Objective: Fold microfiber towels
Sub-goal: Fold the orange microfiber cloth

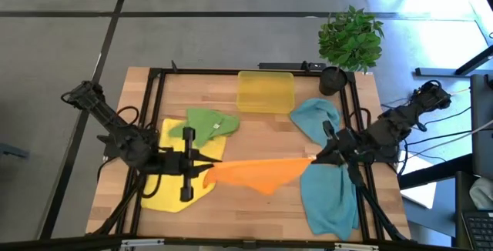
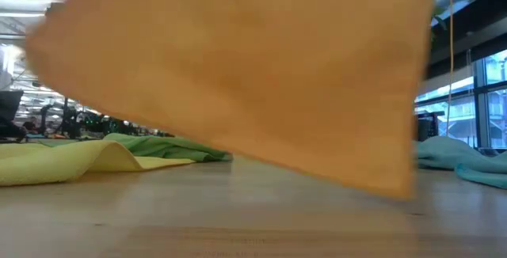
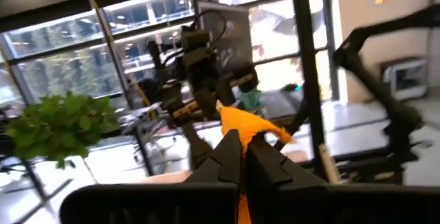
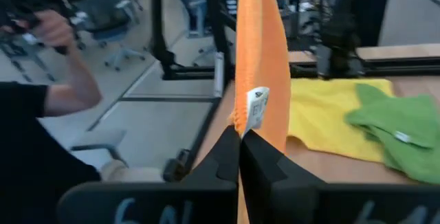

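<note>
This is a robot lab in a big open hall. A wooden bench (image 1: 254, 205) sits in a black metal frame (image 1: 154, 81) on a grey floor (image 1: 62, 20). Big windows (image 2: 495, 92), more robot rigs (image 3: 199, 66), rolling chairs (image 4: 113, 18) and a person (image 4: 34, 135) fill the room behind.

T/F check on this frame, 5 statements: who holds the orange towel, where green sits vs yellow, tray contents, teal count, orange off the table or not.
1. Both grippers are shut on the orange towel, the left gripper at one end, the right gripper at the other. True.
2. The green towel lies flat in the yellow plastic tray. False: it sits on the table, overlapping the yellow towel.
3. The tray holds a folded towel. False: no towel lies in it.
4. Two teal towels lie at the right arm's side, one nearer the plant, one nearer the front edge. True.
5. The orange towel lies spread flat on the table. False: it hangs stretched between the grippers.
</note>
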